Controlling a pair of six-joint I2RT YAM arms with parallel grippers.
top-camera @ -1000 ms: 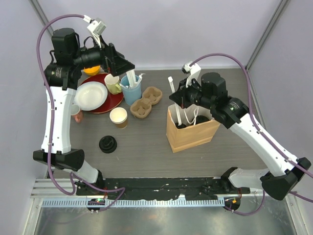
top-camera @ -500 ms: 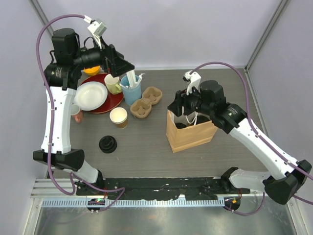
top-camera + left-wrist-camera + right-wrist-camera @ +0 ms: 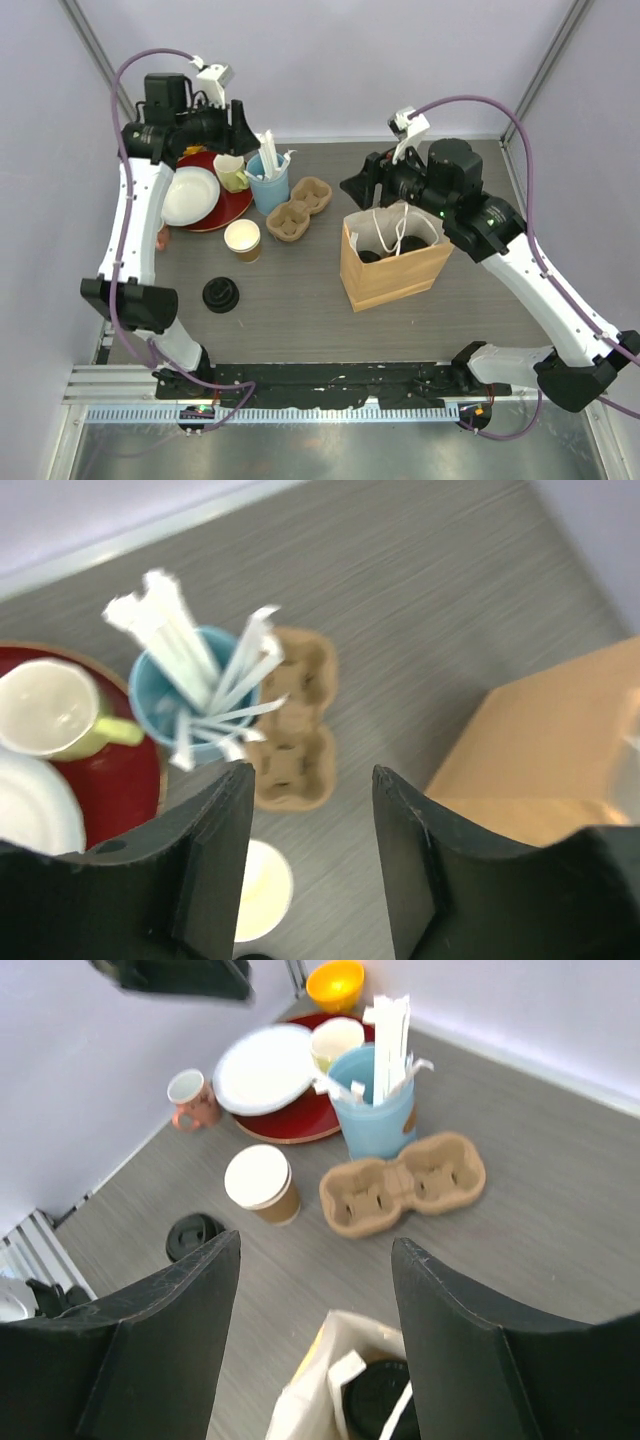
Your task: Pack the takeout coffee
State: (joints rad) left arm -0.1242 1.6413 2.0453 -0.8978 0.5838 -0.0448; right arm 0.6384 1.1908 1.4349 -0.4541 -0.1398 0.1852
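looking at the overhead shot, both claws are spread apart with nothing between the fingers. right gripper hangs just over the far-left corner of the brown paper bag. down inside the bag you can see the black lids of cups sitting in there. one kraft cup stands upright with no lid, well to the left of the bag and nowhere near either claw. a loose black lid lies flat on the table, further left of the bag and nearer the arm bases. left gripper hangs way off to the bag's far left, up over the blue cup of sticks and the cardboard carrier.
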